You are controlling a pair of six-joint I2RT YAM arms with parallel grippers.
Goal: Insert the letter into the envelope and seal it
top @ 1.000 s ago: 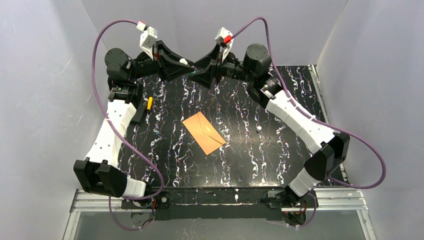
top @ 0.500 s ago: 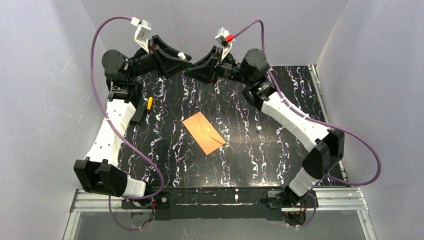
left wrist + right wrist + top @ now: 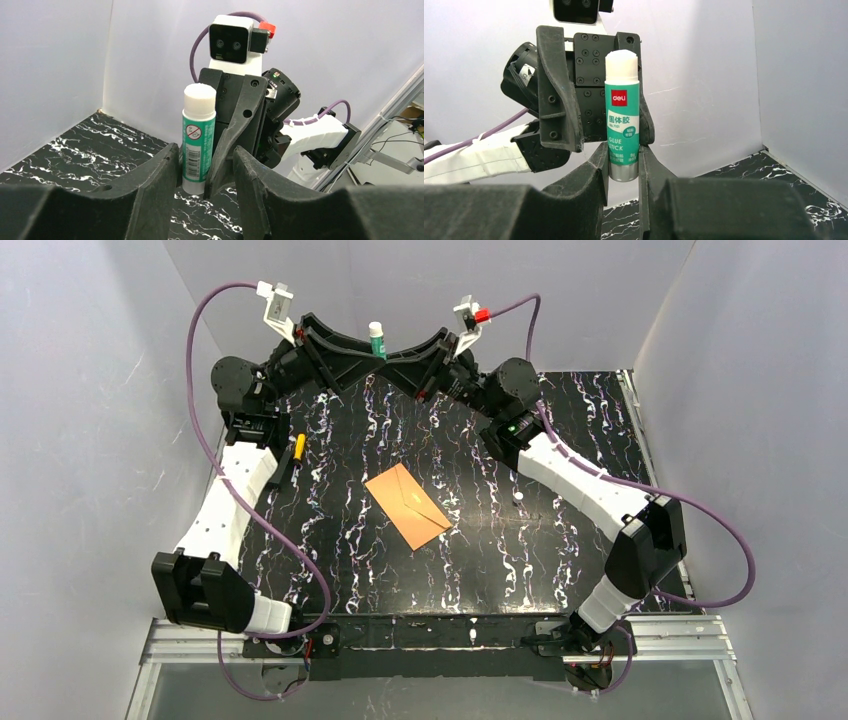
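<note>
I judged sealing in hand: my right gripper's (image 3: pixel 624 165) jaws clamped the glue stick (image 3: pixel 622 120), the left gripper's (image 3: pixel 205 170) jaws stood slack around it, and the envelope (image 3: pixel 407 506) lay mid-tabletop (image 3: pixel 560 560), so the glue needed carrying down.

Far back, left hand (image 3: pixel 366 348) and right hand (image 3: pixel 398 348) crowd the glue stick (image 3: pixel 377 337); the envelope (image 3: pixel 407 506) lies unobstructed.

The black, white-veined table (image 3: pixel 560 540) carries the envelope (image 3: pixel 407 506), lying flat at mid-table, well short of the left gripper (image 3: pixel 368 348) and the right gripper (image 3: pixel 393 352). A yellow stick (image 3: pixel 298 447) lies out to the left gripper's side. A white speck (image 3: pixel 517 498) lies to the right gripper's side.
</note>
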